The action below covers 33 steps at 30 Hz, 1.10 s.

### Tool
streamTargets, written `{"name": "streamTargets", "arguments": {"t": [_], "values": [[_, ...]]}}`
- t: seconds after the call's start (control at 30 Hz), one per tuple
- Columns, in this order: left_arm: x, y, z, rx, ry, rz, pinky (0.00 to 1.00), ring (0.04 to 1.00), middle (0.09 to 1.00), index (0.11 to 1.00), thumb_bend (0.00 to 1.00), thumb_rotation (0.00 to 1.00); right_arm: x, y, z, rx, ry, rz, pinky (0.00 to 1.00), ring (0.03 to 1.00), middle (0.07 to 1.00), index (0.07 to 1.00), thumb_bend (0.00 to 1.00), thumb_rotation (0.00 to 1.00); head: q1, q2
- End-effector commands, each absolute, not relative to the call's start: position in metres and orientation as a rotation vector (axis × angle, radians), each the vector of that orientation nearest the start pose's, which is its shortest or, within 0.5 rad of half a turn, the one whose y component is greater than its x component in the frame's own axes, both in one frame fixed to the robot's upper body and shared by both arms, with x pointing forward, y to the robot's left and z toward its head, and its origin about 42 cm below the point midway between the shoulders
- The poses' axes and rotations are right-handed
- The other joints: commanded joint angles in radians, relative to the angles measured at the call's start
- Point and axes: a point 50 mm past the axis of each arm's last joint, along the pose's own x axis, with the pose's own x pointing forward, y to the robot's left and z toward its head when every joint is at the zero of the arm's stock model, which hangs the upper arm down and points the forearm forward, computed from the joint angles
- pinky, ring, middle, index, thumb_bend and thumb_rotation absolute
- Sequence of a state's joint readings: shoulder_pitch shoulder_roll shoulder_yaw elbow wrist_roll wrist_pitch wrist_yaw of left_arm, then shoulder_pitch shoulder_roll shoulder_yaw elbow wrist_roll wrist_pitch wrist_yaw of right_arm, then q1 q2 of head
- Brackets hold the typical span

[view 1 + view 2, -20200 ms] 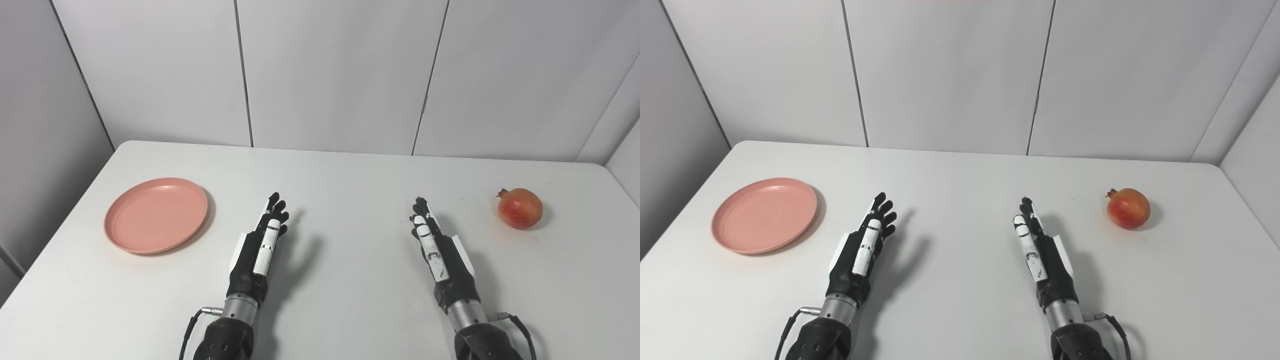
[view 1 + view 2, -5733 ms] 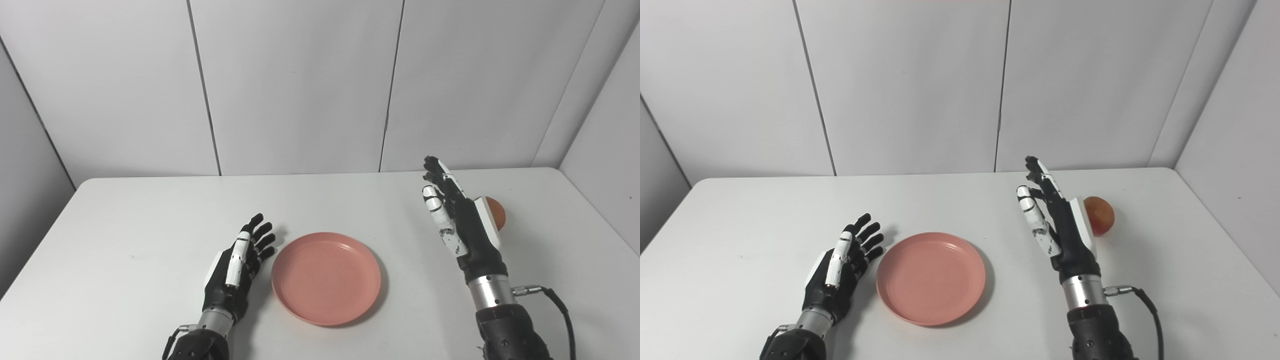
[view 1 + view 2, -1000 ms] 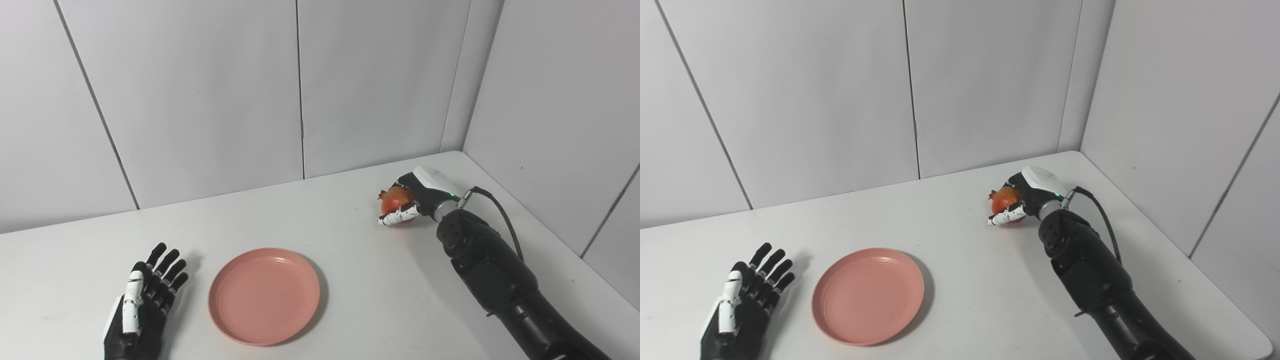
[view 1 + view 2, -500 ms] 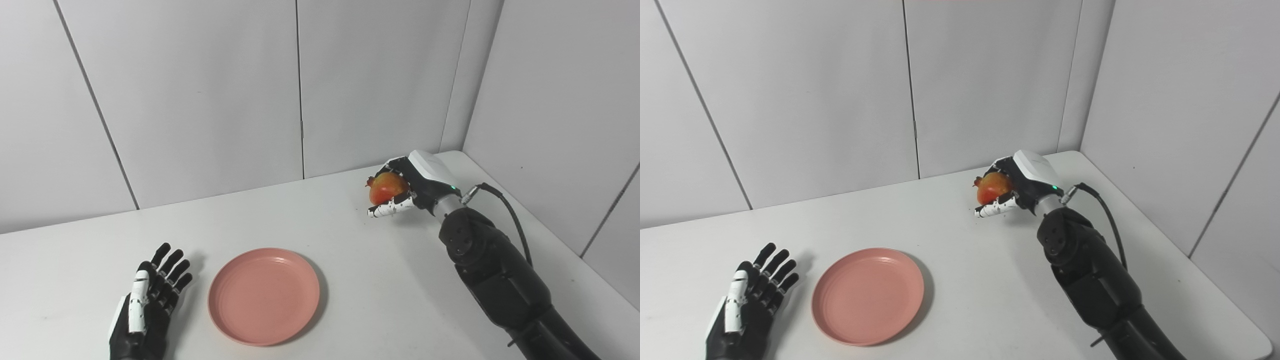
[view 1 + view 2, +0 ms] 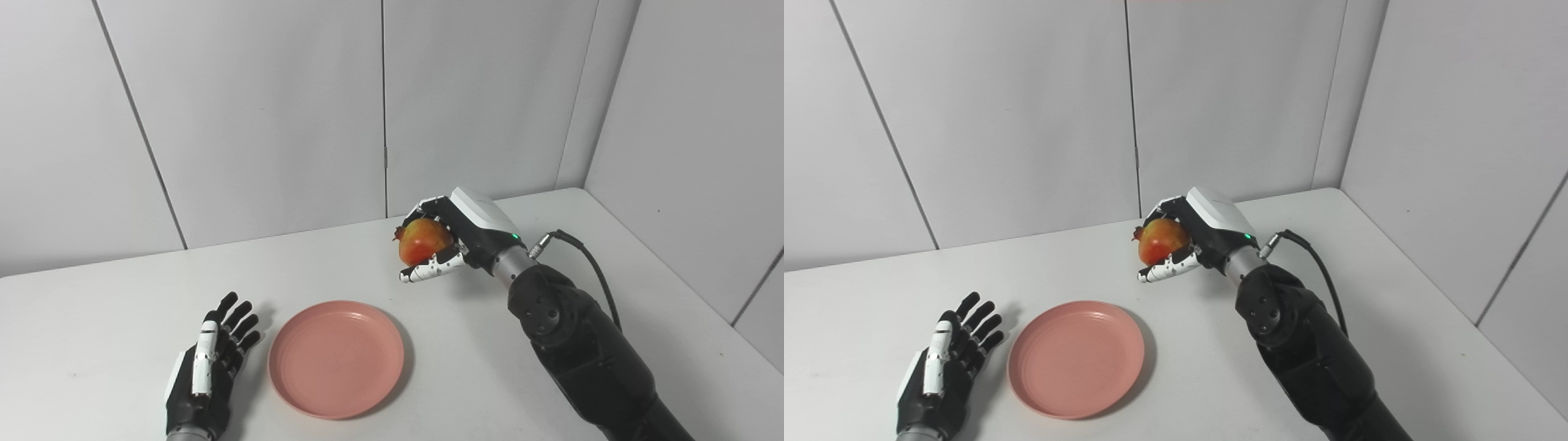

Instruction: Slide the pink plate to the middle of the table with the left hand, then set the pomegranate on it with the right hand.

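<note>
Pomegranate (image 5: 421, 239) within right hand (image 5: 456, 236) fingers (image 5: 429, 271), seemingly airborne

Paired head cameras above one table (image 5: 110, 306)

A lab test booth: bare white table (image 5: 122, 294), plain panel walls (image 5: 257, 110).

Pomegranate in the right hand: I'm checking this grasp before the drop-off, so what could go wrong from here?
The pomegranate is round and held between the fingers and thumb of the right hand, so it might slip. Released high, it could roll off the shallow pink plate. The left hand lies open beside the plate.
</note>
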State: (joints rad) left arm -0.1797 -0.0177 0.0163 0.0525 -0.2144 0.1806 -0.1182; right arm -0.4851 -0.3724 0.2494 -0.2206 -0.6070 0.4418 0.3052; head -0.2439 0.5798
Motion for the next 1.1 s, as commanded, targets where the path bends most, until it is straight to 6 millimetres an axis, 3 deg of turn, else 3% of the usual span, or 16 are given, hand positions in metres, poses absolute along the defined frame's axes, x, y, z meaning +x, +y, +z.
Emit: {"name": "streamTargets", "arguments": {"t": [0.0, 0.17, 0.3, 0.57, 0.77, 1.07], "values": [[0.34, 0.177, 0.132, -0.227, 0.019, -0.192, 0.9, 0.903, 0.912, 0.9, 0.39, 1.0, 0.392, -0.204, 0.31, -1.016, -0.347, 0.179, 0.26, 0.321, 0.398, 0.445, 0.42, 0.09, 0.02, 0.006], [0.339, 0.168, 0.136, -0.2, 0.001, -0.174, 0.89, 0.898, 0.912, 0.901, 0.41, 1.0, 0.393, -0.186, 0.306, -1.017, -0.366, 0.233, 0.28, 0.338, 0.419, 0.511, 0.43, 0.1, 0.077, 0.023], [0.339, 0.161, 0.139, -0.184, -0.019, -0.158, 0.88, 0.896, 0.912, 0.902, 0.42, 1.0, 0.395, -0.175, 0.299, -1.0, -0.369, 0.271, 0.27, 0.331, 0.416, 0.511, 0.43, 0.08, 0.125, 0.036], [0.341, 0.147, 0.143, -0.154, -0.072, -0.114, 0.87, 0.894, 0.914, 0.906, 0.41, 1.0, 0.394, -0.155, 0.288, -1.02, -0.377, 0.34, 0.29, 0.355, 0.427, 0.501, 0.42, 0.12, 0.209, 0.052], [0.343, 0.139, 0.148, -0.149, -0.092, -0.085, 0.88, 0.9, 0.915, 0.911, 0.41, 1.0, 0.395, -0.138, 0.27, -1.059, -0.374, 0.407, 0.32, 0.393, 0.462, 0.553, 0.44, 0.08, 0.244, 0.065], [0.345, 0.134, 0.152, -0.109, -0.104, -0.063, 0.87, 0.893, 0.909, 0.904, 0.4, 1.0, 0.397, -0.121, 0.247, -1.083, -0.335, 0.46, 0.31, 0.385, 0.453, 0.533, 0.43, 0.12, 0.257, 0.078]]}}
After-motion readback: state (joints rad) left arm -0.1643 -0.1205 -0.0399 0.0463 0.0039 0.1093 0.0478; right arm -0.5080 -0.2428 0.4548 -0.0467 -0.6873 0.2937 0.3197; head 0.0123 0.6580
